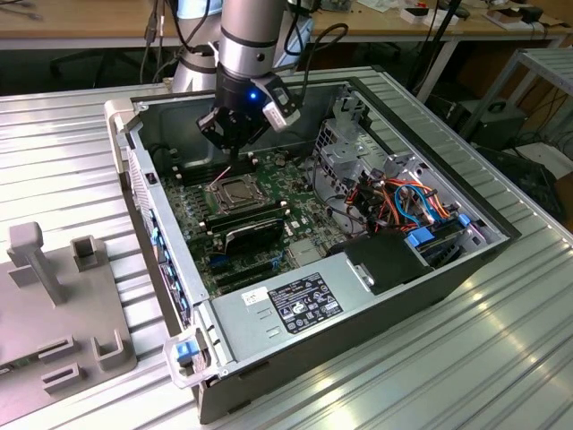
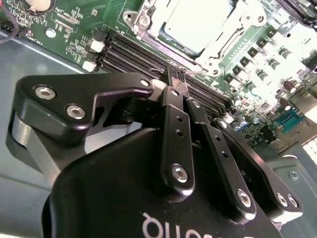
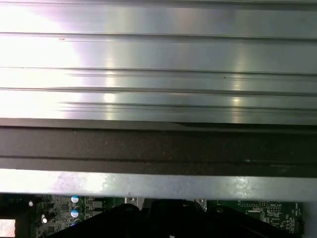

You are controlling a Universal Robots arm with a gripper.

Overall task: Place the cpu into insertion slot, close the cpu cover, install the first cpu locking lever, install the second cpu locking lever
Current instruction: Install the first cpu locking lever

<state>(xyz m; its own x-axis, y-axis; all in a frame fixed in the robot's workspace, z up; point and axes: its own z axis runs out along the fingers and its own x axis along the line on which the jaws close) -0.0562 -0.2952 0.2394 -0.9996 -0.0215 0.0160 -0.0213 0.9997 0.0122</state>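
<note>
1. In the second wrist view we see the end effector (image 2: 179, 82) with its 2 fingers (image 2: 174, 124) pressed together, nothing visibly between them.
2. Its tips hover just beside the memory slots (image 2: 143, 57), near the socket edge; we cannot tell whether they touch a lever there.
3. The cpu (image 2: 195, 22) lies in the insertion slot (image 1: 235, 193), with the cpu cover (image 2: 148, 20) framing it.
4. In the exterior view the end effector (image 1: 235, 154) hangs inside the open computer case (image 1: 421, 269), which sits on the ribbed metal desk (image 1: 466, 358).
</note>
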